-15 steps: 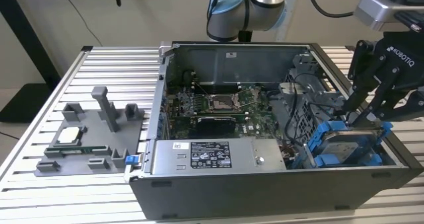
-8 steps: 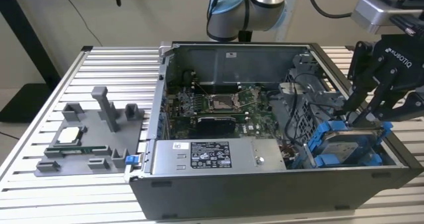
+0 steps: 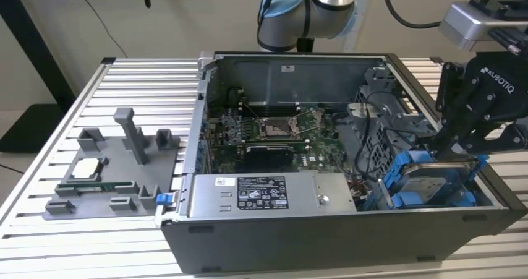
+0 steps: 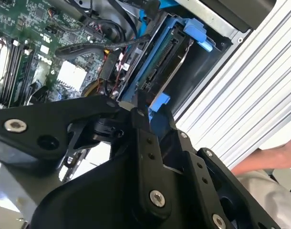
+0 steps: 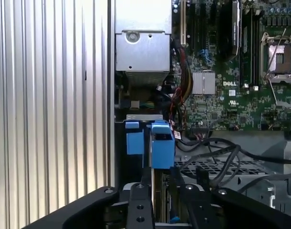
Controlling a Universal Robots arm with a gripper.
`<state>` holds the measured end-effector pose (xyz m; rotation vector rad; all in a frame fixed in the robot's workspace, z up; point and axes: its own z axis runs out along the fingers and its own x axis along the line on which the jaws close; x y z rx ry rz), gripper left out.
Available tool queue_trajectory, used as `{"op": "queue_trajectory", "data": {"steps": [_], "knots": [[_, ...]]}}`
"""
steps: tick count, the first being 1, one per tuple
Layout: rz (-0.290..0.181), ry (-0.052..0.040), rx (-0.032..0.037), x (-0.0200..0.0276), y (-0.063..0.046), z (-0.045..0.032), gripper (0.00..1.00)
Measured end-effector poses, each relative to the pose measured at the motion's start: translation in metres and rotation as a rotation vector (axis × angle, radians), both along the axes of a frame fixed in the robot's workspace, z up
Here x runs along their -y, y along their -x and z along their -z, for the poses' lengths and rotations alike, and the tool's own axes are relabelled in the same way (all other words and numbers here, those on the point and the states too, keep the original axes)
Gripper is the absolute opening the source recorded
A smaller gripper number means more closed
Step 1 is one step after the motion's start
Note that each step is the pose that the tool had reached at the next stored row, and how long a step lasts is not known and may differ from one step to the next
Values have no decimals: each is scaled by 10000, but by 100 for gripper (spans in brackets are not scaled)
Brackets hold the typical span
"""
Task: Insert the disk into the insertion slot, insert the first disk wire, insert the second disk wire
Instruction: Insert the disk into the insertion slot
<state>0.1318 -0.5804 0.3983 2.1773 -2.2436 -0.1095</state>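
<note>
The disk (image 3: 436, 175), a silver drive in a bright blue carrier, stands tilted on edge at the front corner of the open computer case, on the exterior view's right. Its lower part sits in the mouth of the insertion slot, whose grey perforated cage wall (image 5: 217, 167) runs alongside it. My black gripper (image 3: 441, 152) comes down from above and is shut on the disk's upper edge. In the first wrist view the fingers (image 5: 138, 200) flank the blue carrier (image 5: 161, 143). The second wrist view shows the disk (image 4: 167, 62) edge-on beyond the gripper (image 4: 148, 112). Loose black cables (image 5: 222, 148) lie beside the cage.
The case holds a green motherboard (image 3: 272, 130) and a labelled grey power-supply box (image 3: 272, 192) next to the drive bay. A grey fixture tray (image 3: 107, 167) with parts sits on the slatted table at the exterior view's left. A person's hand (image 4: 274, 157) rests beyond the table edge.
</note>
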Motion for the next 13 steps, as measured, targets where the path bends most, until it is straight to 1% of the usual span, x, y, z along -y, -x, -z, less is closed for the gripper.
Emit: {"op": "queue_trajectory", "data": {"steps": [2, 4, 5, 13], "knots": [[46, 1, -54, 3, 5, 20, 0], [98, 0, -122, 6, 12, 40, 0], [125, 1, -140, 8, 15, 52, 0], [342, 1, -146, 17, 29, 195, 0]]}}
